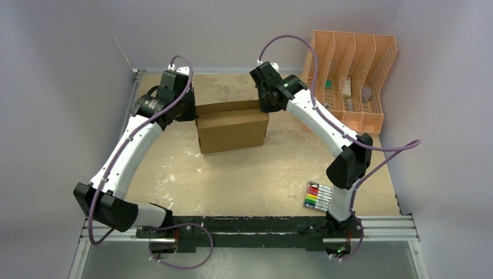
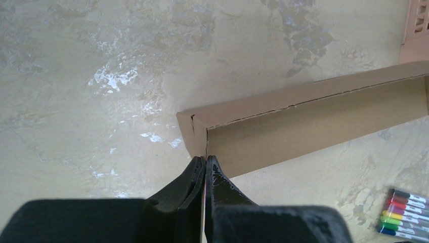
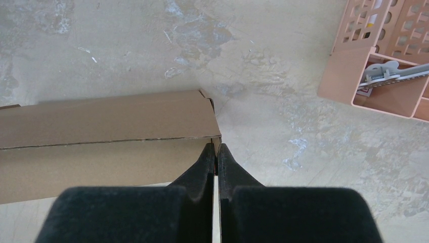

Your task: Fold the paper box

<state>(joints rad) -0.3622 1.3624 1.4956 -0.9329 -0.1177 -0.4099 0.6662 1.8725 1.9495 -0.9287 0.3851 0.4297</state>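
Marker set (image 1: 318, 196): near right of desk (image 1: 232, 180), apart from the box.
Paper box (image 1: 232, 131): mid-desk, assembled, seam along far top.
Left tool (image 2: 205, 159): clenched, tip at box's left corner.
Right tool (image 3: 216, 148): clenched at right corner, gripping the box's edge to help hold it up.
Organizer (image 1: 349, 75): far right.

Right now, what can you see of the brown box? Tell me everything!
The paper box is plain brown corrugated cardboard, a rectangular shape with a seam running along its top. It is held up above the table, towards the far side, between both arms. The shut left gripper meets one top corner and the shut right gripper the other.
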